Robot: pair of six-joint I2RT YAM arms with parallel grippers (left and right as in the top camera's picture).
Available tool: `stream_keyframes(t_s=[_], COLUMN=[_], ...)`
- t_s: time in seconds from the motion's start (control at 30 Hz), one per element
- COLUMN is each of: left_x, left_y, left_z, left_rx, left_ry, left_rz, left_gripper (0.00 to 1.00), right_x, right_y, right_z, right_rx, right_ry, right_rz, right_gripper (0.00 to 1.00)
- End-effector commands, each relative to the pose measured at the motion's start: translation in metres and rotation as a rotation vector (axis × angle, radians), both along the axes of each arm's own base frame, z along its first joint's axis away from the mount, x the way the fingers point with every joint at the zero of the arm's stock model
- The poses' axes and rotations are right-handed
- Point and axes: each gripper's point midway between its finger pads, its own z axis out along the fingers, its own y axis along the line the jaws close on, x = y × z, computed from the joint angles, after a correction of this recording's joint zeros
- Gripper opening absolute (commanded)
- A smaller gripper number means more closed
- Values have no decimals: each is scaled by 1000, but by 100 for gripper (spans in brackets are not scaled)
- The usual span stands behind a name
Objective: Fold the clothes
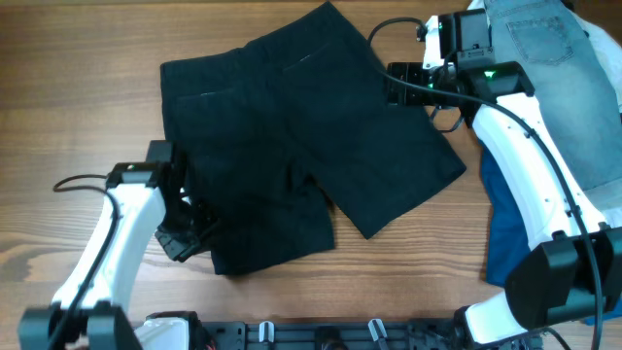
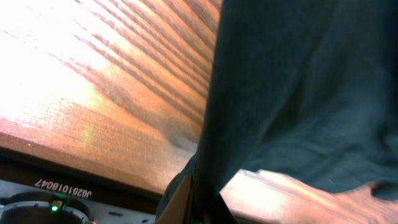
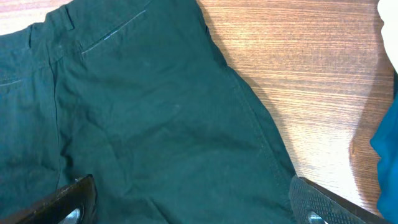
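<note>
One pair of plain black fabric shorts point(image 1: 292, 146) lies spread flat on your brown wooden table point(image 1: 78, 117). Your left gripper point(image 1: 190, 238) is pinched together on the shorts' lower-left leg hem. Your right gripper point(image 1: 403, 86), jaws wide apart, hangs over the shorts' upper-right edge. Right of the shorts lie a light-blue denim garment point(image 1: 554, 68) and a dark-blue cloth point(image 1: 505, 233).

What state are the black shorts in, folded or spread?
Spread flat: the black shorts show both legs apart, nothing doubled over. The left gripper is shut on one leg's hem.
</note>
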Motion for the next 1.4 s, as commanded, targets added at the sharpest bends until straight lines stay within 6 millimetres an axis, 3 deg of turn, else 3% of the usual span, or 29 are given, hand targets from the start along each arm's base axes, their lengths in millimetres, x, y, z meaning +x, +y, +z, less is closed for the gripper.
stream_keyframes(t_s=[0.0,0.03,0.17,0.27,0.4,0.53,0.67,0.8,0.93,1.07,1.17,1.27,1.37], left_x=[2,3,8,51,122,166,177,180,194,214,231,238,245], left_y=[-7,-7,-7,-3,22,66,95,105,110,114,106,94,86], left_z=[20,20,20,34,67,89,94,88,81,68,52,24,3], left_rx=[-66,-68,-67,-57,4,125,216,265,285,290,227,192,185], left_ry=[-89,-91,-112,-279,-565,-768,-813,-810,-828,-850,-872,-835,-819], left_rz=[-47,-47,-50,-39,17,104,154,114,79,73,45,-38,-98], left_gripper=[77,100,100,100,100,100,100,100,100,100,100,100,100], right_x=[3,2,0,-6,-16,-38,-52,-58,-61,-54,-31,1,19], right_y=[5,9,21,53,95,145,162,159,149,121,94,65,32], right_z=[-23,-30,-40,-40,-52,-86,-130,-167,-196,-218,-227,-228,-226], right_rx=[8,25,77,139,127,76,-78,-229,-267,-277,-283,-274,-288], right_ry=[51,74,107,107,118,176,223,255,317,378,357,288,261], right_rz=[19,34,73,207,314,427,456,442,387,258,243,220,213], right_gripper=[100,100,100,100,100,100,100,100,100,100,100,100,100])
